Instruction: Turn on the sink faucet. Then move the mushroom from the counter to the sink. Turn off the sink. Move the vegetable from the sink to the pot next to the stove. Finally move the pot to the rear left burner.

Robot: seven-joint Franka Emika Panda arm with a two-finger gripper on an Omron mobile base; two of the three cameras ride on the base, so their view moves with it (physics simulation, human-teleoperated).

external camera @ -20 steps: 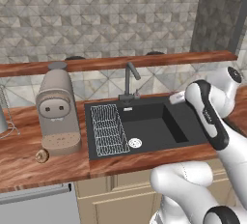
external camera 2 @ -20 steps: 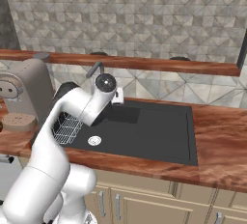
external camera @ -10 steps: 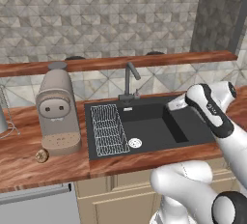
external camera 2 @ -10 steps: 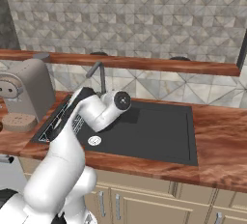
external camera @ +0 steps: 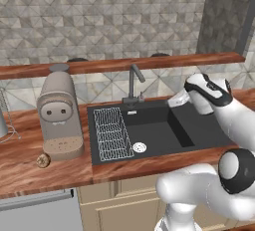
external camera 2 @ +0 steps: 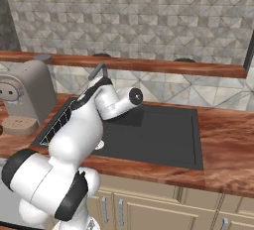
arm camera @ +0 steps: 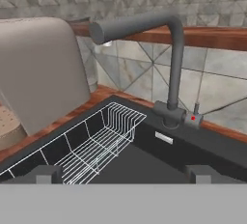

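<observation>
One second of swing: we bring gripper (arm camera: 123,172) toward faucet (arm camera: 169,63), upper centre of hand view, jaws spread wide, holding nothing. Faucet handle (arm camera: 194,118) untouched; mushroom (external camera: 43,161) lower left on counter (external camera: 30,170).

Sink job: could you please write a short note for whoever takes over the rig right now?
Gripper: open, empty, above the sink, facing the faucet.
Faucet: no water running, lever untouched.
Mushroom: on the counter in front of the coffee machine.
Done: nothing yet.
Left: turn the faucet on, mushroom into the sink, faucet off, mushroom into the pot, pot onto the rear left burner.
</observation>
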